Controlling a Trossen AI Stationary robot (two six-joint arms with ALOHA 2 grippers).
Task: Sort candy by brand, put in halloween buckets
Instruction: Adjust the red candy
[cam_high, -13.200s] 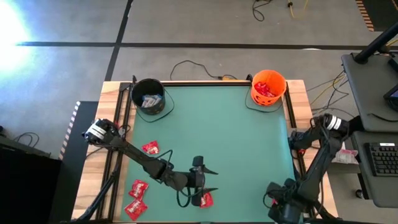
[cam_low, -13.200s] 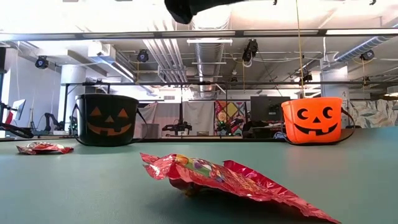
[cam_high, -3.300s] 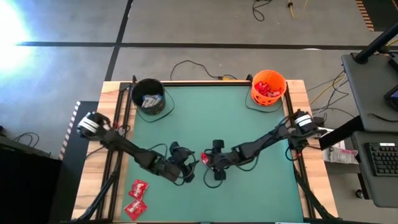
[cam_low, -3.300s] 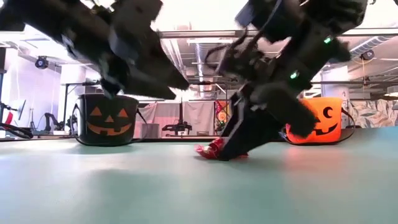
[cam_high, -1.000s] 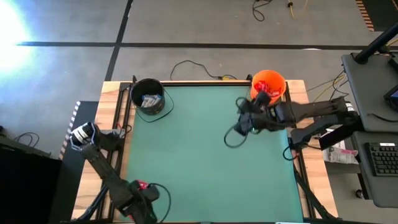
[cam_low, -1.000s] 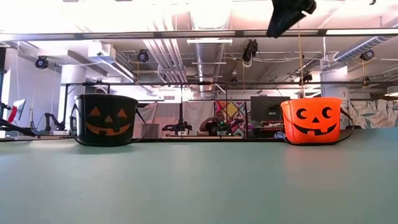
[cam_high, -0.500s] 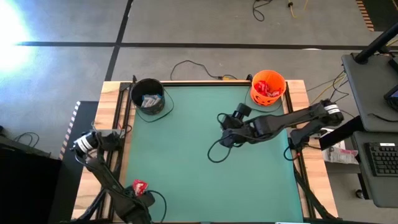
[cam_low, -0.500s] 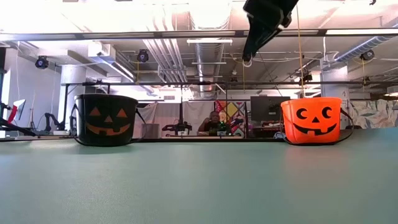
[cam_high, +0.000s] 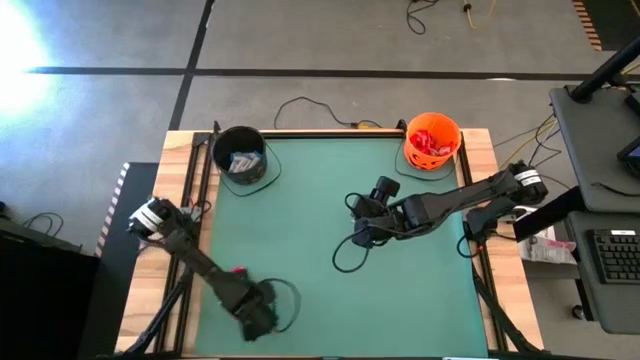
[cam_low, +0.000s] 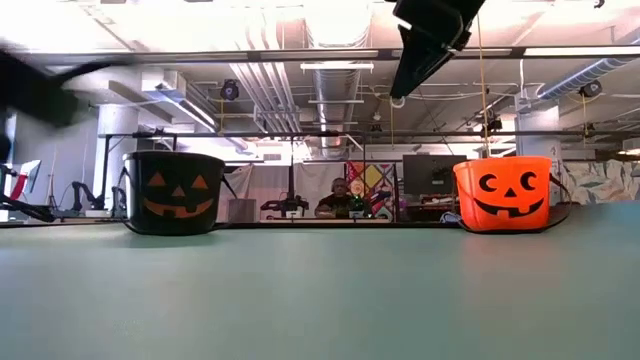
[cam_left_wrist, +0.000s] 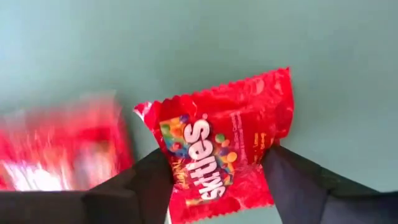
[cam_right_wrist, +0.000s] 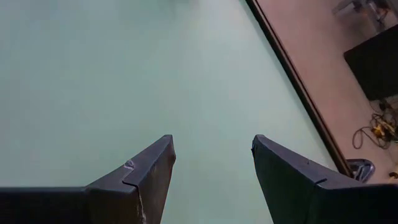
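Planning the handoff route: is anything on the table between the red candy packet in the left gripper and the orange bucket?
The right gripper hangs over mid-table, near the line from the red candy packet to the orange bucket; nothing else intervenes.

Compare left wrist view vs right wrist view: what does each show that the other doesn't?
Left wrist only: a red Skittles packet sitting between the left end effector fingers, apparently gripped, plus a blurred second red packet beside it on the mat.

Right wrist only: the right end effector open with nothing between its fingers, the table's dark edge rail, and floor beyond with cables.

Both: the green mat and each arm's own two dark fingers at the bottom. Neither shows a bucket.
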